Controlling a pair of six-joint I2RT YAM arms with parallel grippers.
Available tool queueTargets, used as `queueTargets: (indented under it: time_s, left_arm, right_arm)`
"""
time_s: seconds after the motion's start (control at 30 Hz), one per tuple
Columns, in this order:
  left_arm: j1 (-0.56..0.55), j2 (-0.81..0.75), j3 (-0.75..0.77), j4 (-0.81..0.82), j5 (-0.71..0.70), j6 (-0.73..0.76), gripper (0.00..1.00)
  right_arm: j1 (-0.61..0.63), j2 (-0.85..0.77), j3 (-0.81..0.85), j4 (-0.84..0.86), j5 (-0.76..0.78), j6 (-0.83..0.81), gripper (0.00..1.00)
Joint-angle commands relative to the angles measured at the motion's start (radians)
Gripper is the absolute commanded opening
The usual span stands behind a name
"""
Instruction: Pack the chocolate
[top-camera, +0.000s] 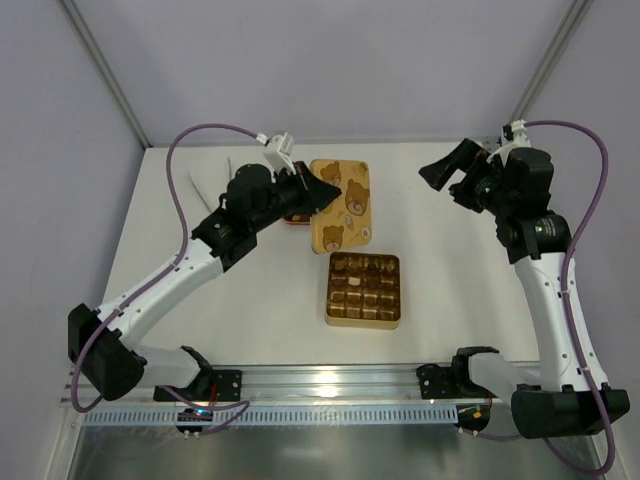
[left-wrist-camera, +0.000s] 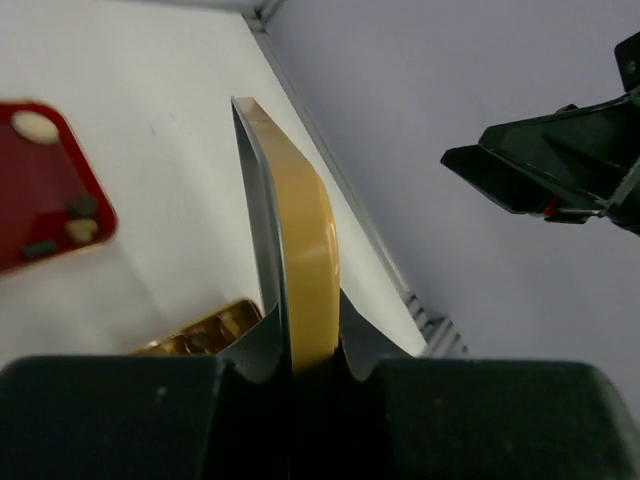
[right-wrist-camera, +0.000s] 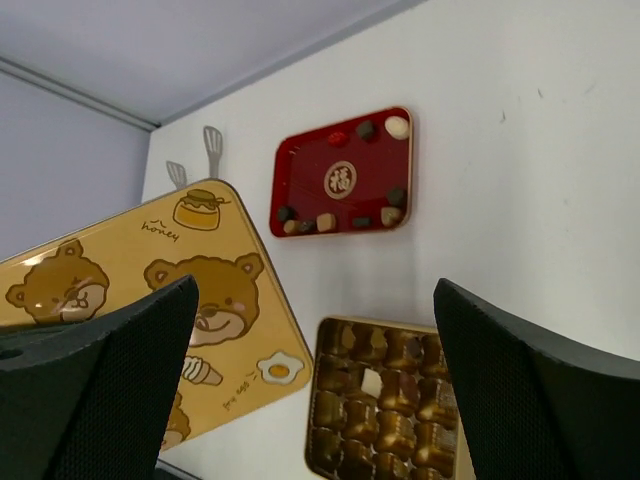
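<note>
A few chocolate pieces lie in the gold grid tray at the table's centre, which also shows in the right wrist view. Several loose pieces, dark, light brown and white, lie in the red tray, which is mostly hidden under the left arm in the top view. My left gripper is shut on the edge of a yellow bear-print lid, seen edge-on in the left wrist view. My right gripper is open and empty, raised at the back right.
Two small white utensils lie on the table beyond the red tray at the back left. The cell's back wall and corner posts stand close behind both grippers. The arm-base rail runs along the near edge.
</note>
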Motion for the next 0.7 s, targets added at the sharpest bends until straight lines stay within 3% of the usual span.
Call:
queueTargets:
  time_s: [0.0, 0.37, 0.67]
  left_arm:
    - [0.049, 0.006, -0.132, 0.227, 0.359, -0.475, 0.0]
    - [0.051, 0.113, -0.423, 0.682, 0.49, -0.739, 0.0]
    - [0.051, 0.253, -0.448, 0.773, 0.515, -0.708, 0.01]
  right_arm:
    - [0.001, -0.04, -0.124, 0.011, 0.011, -0.079, 1.0]
    - [0.03, -0.107, -0.405, 0.103, -0.026, -0.095, 1.0]
    - [0.072, -0.119, -0.559, 0.19, 0.014, -0.064, 0.99]
